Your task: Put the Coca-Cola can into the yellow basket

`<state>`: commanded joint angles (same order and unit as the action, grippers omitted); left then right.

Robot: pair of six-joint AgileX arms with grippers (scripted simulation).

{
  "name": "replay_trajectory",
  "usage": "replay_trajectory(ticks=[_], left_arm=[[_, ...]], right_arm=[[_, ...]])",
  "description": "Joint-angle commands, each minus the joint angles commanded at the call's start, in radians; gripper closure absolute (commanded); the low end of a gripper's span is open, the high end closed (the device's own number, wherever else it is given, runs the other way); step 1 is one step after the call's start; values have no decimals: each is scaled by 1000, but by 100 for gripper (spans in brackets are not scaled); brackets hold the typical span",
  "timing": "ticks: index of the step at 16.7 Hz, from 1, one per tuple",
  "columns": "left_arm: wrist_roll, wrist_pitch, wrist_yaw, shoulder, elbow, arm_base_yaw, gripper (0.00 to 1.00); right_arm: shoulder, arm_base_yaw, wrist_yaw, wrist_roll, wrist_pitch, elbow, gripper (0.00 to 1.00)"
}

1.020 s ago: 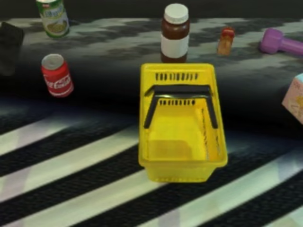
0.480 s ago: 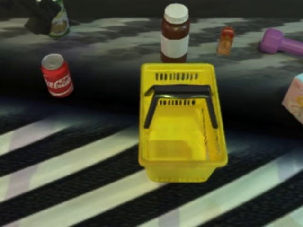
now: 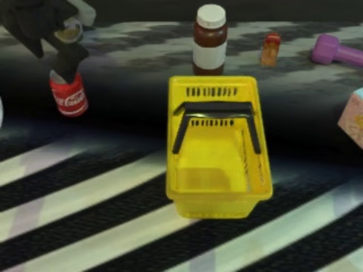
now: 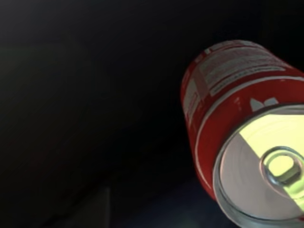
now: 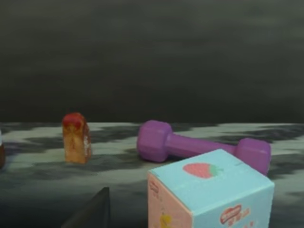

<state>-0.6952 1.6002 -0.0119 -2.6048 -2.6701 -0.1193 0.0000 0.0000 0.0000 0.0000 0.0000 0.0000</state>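
Top view: white "Coca-Cola" script on red can (image 3: 69, 97).

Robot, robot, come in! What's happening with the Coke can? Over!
Left gripper right above Coca-Cola can, no grip yet. Yellow basket empty, waiting. Nothing between them.

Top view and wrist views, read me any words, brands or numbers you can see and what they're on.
"Coca-Cola": white script on the red can, just below the left gripper.
Small white print on the same can in the left wrist view: too blurred to read.
Brown jar: white label, no text visible.
Strawberry box: small red logo, unreadable.
Nothing readable on the yellow basket.
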Motion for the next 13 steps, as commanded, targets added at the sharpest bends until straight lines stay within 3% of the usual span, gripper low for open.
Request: replay_trajectory(ticks=[9, 13], left_arm=[[-13, 28, 3, -55, -46, 4, 0], [-14, -64, 4, -23, 70, 1, 0]], right_arm=[[0, 0, 0, 0, 0, 0, 0], [0, 0, 0, 0, 0, 0, 0]])
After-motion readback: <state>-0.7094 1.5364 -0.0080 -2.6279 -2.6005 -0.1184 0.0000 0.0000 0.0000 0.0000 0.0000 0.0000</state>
